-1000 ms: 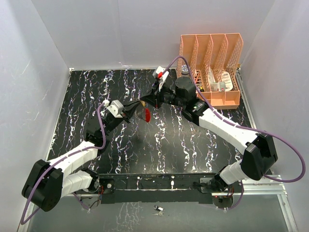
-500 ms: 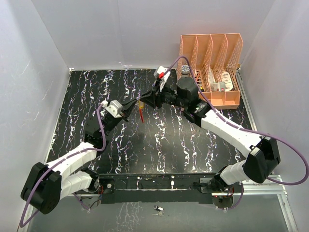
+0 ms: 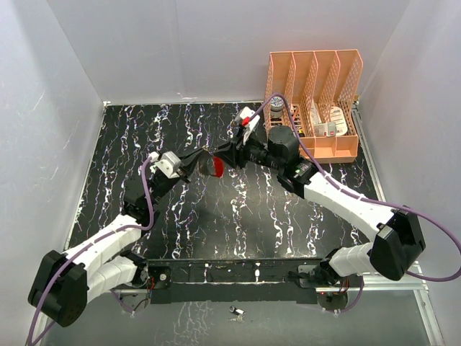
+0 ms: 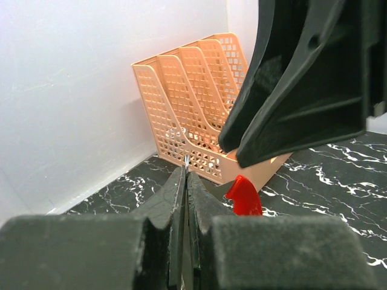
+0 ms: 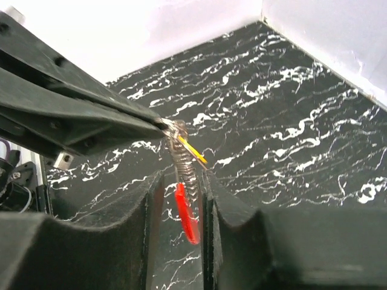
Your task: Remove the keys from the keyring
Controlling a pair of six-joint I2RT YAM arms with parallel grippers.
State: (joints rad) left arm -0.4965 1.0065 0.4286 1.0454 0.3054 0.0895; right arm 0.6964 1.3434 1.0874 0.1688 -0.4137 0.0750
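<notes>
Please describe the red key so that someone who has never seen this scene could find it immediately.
Above the middle of the black marbled table, the left gripper pinches the keyring. From it hangs the red key, which is longer and hangs lower than the yellow-orange key beside it.

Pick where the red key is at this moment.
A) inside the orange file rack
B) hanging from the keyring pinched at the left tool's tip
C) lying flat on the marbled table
B: in the right wrist view the red key dangles off the table below the coiled keyring, whose top is pinched in the tip of the shut left tool.
</notes>
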